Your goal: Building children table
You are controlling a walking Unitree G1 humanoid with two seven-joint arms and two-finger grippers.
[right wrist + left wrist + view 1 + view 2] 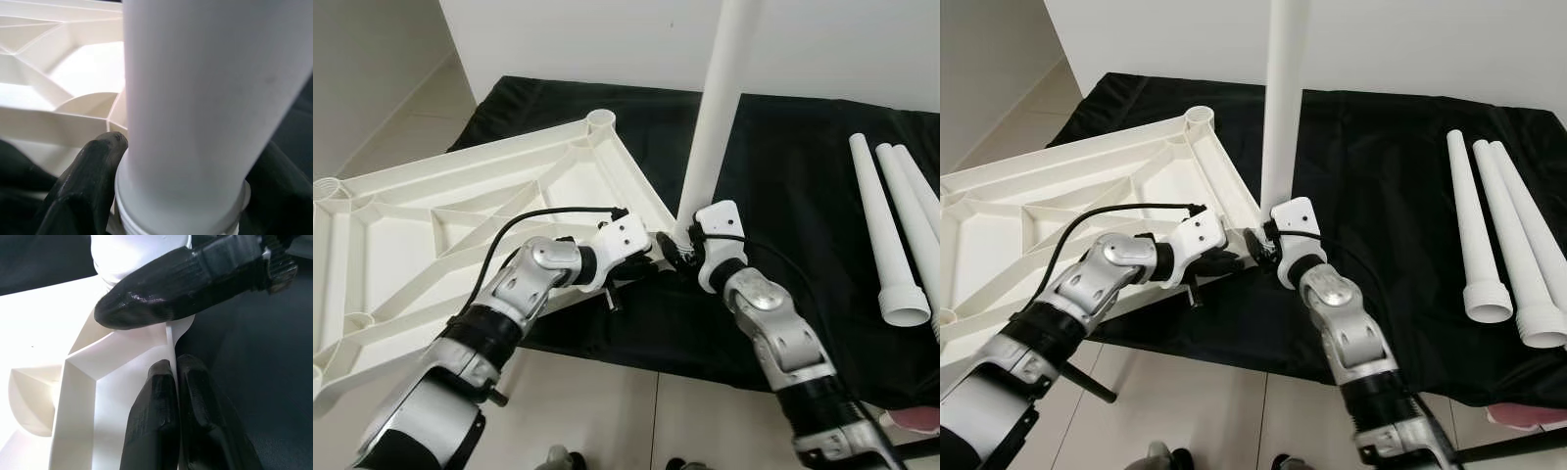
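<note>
While the upside-down white tabletop (460,225) lies on the black-draped counter (783,166), left claw (172,396) pinches its rim at the near corner, right claw (1268,245) grips the upright leg (715,117) standing there; three spare legs (1498,225) lie right.

Plain white wall (607,39) runs behind the work area, evenly lit. A black cloth (793,176) covers the low surface against it, its front edge hanging wrinkled. Pale glossy floor tiles (607,411) with thin joints in front; light floor (401,117) continues on the left.
</note>
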